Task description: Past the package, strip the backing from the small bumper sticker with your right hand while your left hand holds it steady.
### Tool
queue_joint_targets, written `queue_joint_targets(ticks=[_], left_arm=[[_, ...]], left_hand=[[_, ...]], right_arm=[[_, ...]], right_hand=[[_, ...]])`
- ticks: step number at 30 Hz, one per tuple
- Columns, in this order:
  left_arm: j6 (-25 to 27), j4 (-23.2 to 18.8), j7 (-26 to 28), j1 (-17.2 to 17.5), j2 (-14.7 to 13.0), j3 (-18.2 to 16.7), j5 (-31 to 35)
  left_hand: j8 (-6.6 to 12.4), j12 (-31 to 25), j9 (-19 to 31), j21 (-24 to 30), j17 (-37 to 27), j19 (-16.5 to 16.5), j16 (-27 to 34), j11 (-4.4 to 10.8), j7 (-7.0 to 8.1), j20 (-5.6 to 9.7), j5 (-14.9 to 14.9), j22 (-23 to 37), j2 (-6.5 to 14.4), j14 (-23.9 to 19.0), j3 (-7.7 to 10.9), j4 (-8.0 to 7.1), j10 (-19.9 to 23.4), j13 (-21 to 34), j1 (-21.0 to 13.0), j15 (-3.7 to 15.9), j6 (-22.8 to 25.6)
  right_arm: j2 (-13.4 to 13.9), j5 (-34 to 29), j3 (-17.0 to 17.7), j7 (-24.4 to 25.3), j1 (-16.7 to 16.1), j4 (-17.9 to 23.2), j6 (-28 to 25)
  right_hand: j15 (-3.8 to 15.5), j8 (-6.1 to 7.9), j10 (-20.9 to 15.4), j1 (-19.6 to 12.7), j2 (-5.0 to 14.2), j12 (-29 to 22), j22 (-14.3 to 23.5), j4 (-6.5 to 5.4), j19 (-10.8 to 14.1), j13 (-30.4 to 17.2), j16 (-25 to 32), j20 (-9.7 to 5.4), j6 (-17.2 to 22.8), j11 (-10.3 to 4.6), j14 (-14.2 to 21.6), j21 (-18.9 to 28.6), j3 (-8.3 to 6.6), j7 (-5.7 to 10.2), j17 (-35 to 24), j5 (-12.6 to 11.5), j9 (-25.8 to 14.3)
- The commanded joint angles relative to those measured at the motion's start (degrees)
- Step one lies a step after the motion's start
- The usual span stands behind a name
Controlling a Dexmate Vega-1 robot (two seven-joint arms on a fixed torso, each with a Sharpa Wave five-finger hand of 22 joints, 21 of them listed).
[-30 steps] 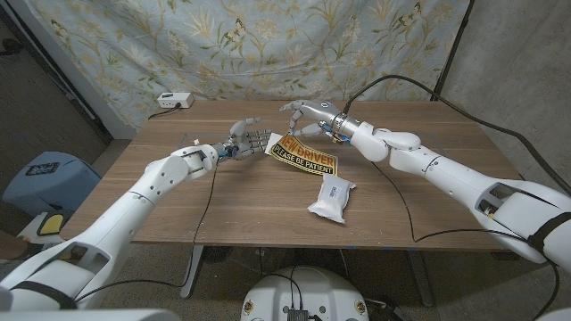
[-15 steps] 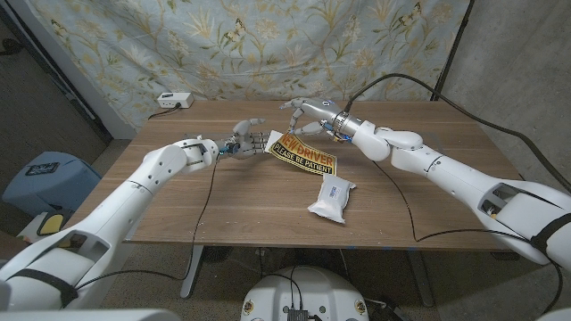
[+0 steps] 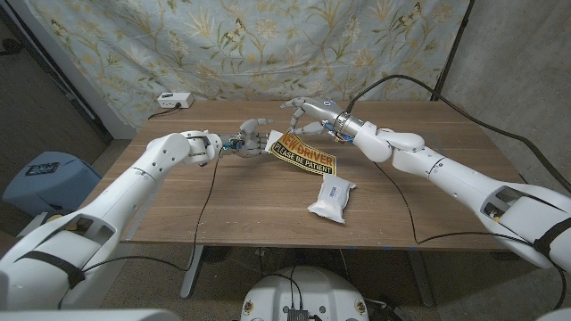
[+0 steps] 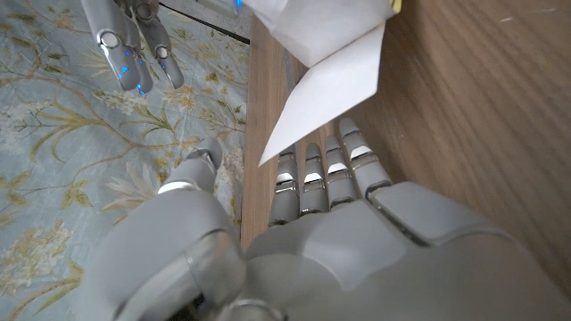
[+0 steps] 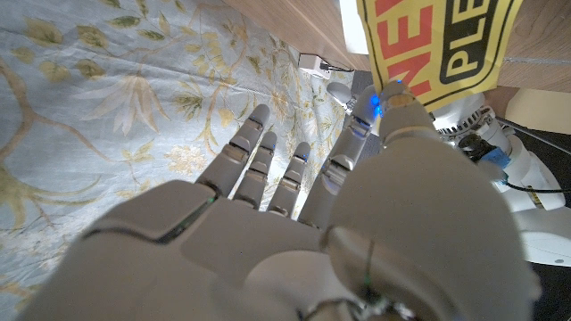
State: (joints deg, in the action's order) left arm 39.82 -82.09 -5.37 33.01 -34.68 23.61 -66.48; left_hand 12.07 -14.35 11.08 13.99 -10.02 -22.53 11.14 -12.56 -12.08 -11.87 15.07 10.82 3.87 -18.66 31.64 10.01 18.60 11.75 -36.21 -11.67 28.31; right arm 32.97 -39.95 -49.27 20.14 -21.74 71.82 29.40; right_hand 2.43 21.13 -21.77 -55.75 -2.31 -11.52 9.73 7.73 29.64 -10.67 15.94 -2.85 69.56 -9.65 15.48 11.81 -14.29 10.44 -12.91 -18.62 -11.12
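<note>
The small bumper sticker [image 3: 303, 154], yellow and black with red lettering, lies tilted past the white package [image 3: 331, 197], its far left corner lifted. My left hand [image 3: 252, 139] is at the sticker's left end. In the left wrist view its straight fingers [image 4: 319, 174] reach the white backing [image 4: 330, 67], the thumb standing apart. My right hand [image 3: 308, 115] hovers over the sticker's far edge. Its thumb tip [image 5: 393, 98] meets the sticker's [image 5: 437, 40] far edge against a finger, seemingly pinching it, while its other fingers [image 4: 134, 40] spread.
A white power box [image 3: 174, 101] with a cable sits at the table's far left corner. A black cable runs over the table [image 3: 223, 205] near my left arm. Floral cloth hangs behind. Bare wood lies in front of the package.
My left forearm has swung toward the back of the table, with its hand staying at the sticker's left end. The right hand and the sticker have hardly moved.
</note>
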Motion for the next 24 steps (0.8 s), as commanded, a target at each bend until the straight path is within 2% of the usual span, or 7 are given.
queue_joint_targets(ticks=[1, 4, 5, 7, 15, 18, 24], left_arm=[[4.6, 2.4, -2.1, -3.9, 0.7, 2.4, 1.7], [5.3, 2.5, -2.3, -4.4, 0.7, 2.8, 2.3], [5.5, 2.6, -2.3, -4.5, 0.8, 2.8, 2.4], [5.9, 2.7, -2.8, -5.0, 0.7, 3.3, 2.9], [7.3, 2.3, -2.7, -5.9, 0.4, 4.0, 4.7], [7.7, 1.7, -1.5, -5.9, 0.3, 4.0, 5.3], [8.1, 0.9, -0.6, -6.2, 0.0, 4.4, 6.6]], left_hand=[[-0.4, 0.7, 0.6, 0.3, -0.1, -1.6, -0.3, 0.06, -0.05, -0.3, 1.0, 0.4, -0.2, -1.5, -2.21, -0.45, 1.5, 0.9, -3.6, -0.16, 2.4], [0.34, 0.7, 1.4, 0.6, 0.0, -2.6, -0.4, 0.14, -0.02, -0.29, 1.5, 0.5, -0.1, -2.6, -3.61, -0.64, 3.0, 1.3, -5.2, -0.04, 5.1], [0.84, 0.3, 1.6, 0.9, 0.0, -3.5, -0.1, 0.65, 0.07, 0.11, 1.6, 0.5, -0.1, -3.6, -3.77, -0.56, 4.2, 1.4, -5.6, 0.5, 6.7], [1.52, -0.2, 1.9, 1.5, 0.0, -5.2, 0.3, 0.97, 0.14, 0.32, 1.9, 0.6, 0.2, -5.5, -3.69, -0.56, 5.6, 1.5, -6.1, 1.09, 9.0], [3.9, -1.4, 3.4, 2.6, 0.0, -7.8, 0.5, 2.75, 0.47, 0.93, 2.7, 0.7, 0.8, -9.4, -2.83, -0.11, 9.1, 2.0, -8.7, 2.35, 15.6], [5.94, -2.5, 5.0, 3.5, 0.0, -9.8, 0.9, 4.04, 2.23, 1.64, 3.1, 0.8, 1.3, -12.3, -2.32, -0.11, 12.1, 2.4, -10.2, 3.69, 20.1], [9.62, -4.2, 8.4, 5.3, -0.2, -13.2, 1.5, 6.86, 4.58, 2.9, 3.6, 0.9, 3.6, -17.5, -0.29, 0.08, 17.5, 3.3, -13.6, 6.13, 25.3]], right_arm=[[0.4, 0.0, 0.8, 0.5, -0.8, 1.0, -0.2], [0.6, -0.1, 1.0, 0.5, -1.0, 1.2, -0.3], [0.6, 0.0, 1.0, 0.5, -1.1, 1.3, -0.3], [0.7, 0.0, 1.1, 0.5, -1.2, 1.4, -0.4], [0.7, 0.1, 1.4, 0.5, -1.6, 1.7, -0.8], [0.8, 0.1, 1.5, 0.5, -1.7, 1.9, -0.9], [0.9, 0.0, 1.6, 0.4, -1.8, 2.1, -1.0]], right_hand=[[5.69, 0.15, -0.5, -0.4, 0.19, 0.1, 0.3, 0.16, 0.4, -0.1, 0.2, -1.15, 0.2, -0.08, 0.5, -0.2, 0.27, 0.42, -0.3, -0.4, 0.0], [5.7, 0.13, -0.6, -0.3, 0.27, 0.1, 0.3, 0.1, 0.4, -0.1, 0.2, -1.14, 0.2, -0.05, 0.5, -0.2, 0.31, 0.37, -0.4, -0.4, 0.0], [5.69, 0.13, -0.6, -0.3, 0.28, 0.1, 0.3, 0.09, 0.4, -0.1, 0.2, -1.17, 0.2, -0.06, 0.5, -0.2, 0.32, 0.37, -0.4, -0.4, 0.0], [5.73, 0.1, -0.6, -0.3, 0.25, 0.1, 0.3, 0.09, 0.4, -0.1, 0.2, -1.15, 0.2, -0.05, 0.5, -0.2, 0.37, 0.38, -0.4, -0.4, 0.0], [5.73, 0.04, -0.6, -0.4, 0.23, 0.2, 0.3, 0.1, 0.5, -0.1, 0.1, -1.16, 0.2, 0.13, 0.6, -0.2, 0.42, 0.22, -0.4, -0.5, -0.1], [5.69, 0.01, -0.6, -0.4, 0.29, 0.2, 0.3, 0.09, 0.5, -0.1, 0.1, -1.18, 0.2, 0.13, 0.6, -0.2, 0.41, 0.28, -0.4, -0.5, -0.1], [5.67, -0.01, -0.6, -0.5, 0.3, 0.2, 0.3, 0.11, 0.5, -0.1, 0.0, -1.19, 0.2, 0.12, 0.6, -0.2, 0.42, 0.32, -0.4, -0.6, -0.1]])
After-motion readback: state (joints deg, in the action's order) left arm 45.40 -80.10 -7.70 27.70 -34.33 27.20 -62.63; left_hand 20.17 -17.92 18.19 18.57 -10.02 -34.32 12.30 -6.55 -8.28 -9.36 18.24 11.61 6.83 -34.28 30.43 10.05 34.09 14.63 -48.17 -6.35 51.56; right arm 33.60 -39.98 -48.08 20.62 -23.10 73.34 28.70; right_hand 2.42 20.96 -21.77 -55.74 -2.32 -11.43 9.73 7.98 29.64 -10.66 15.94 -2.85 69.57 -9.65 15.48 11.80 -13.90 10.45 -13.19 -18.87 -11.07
